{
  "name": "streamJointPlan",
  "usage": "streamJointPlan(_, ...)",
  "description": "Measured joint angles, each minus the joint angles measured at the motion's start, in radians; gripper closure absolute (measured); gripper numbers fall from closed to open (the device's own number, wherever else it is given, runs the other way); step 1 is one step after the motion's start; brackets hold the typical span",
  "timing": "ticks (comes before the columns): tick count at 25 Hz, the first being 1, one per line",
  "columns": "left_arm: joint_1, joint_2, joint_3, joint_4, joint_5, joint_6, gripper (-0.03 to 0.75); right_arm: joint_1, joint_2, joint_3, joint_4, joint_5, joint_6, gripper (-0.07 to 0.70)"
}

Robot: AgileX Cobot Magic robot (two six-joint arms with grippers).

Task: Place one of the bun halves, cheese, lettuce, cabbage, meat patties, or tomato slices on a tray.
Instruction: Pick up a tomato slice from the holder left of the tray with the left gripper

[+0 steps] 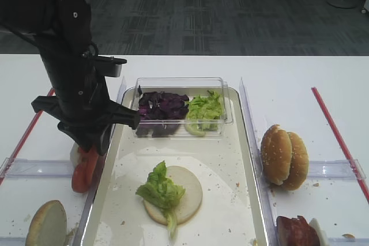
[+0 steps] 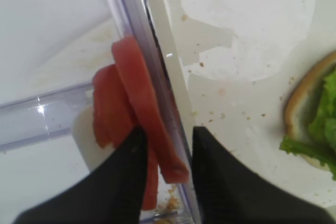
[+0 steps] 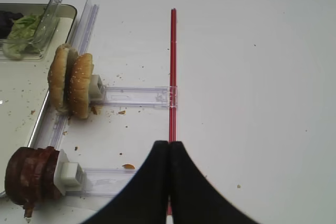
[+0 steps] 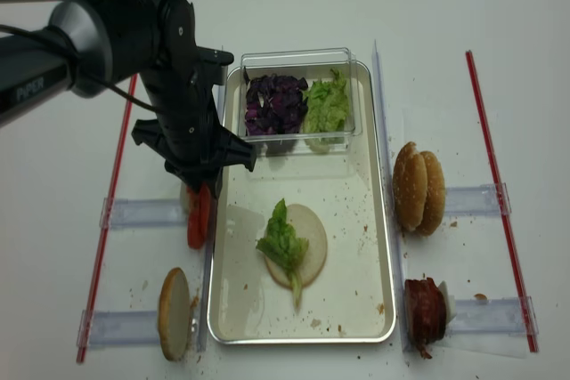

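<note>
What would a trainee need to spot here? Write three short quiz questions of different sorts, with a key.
1. True or false: a bun half with lettuce on it lies in the tray.
2. Which item sits between the left pincer fingers? A tomato slices, B cabbage, C meat patties.
3. Fill in: the right pincer fingers are pressed ___ with nothing between them.

Key: 1 true; 2 A; 3 together.
</note>
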Motion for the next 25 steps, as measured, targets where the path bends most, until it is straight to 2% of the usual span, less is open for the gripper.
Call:
streamJointPlan(20, 0.000, 0.000, 0.000, 0.048, 0.000, -0.016, 0.671, 0.000, 0.000, 0.000, 0.000, 0.000, -0.002, 0.595)
streamJointPlan(25, 0.000, 0.000, 0.000, 0.048, 0.000, -0.018, 0.683, 0.000, 0.000, 0.000, 0.000, 0.000, -0.002, 0.595)
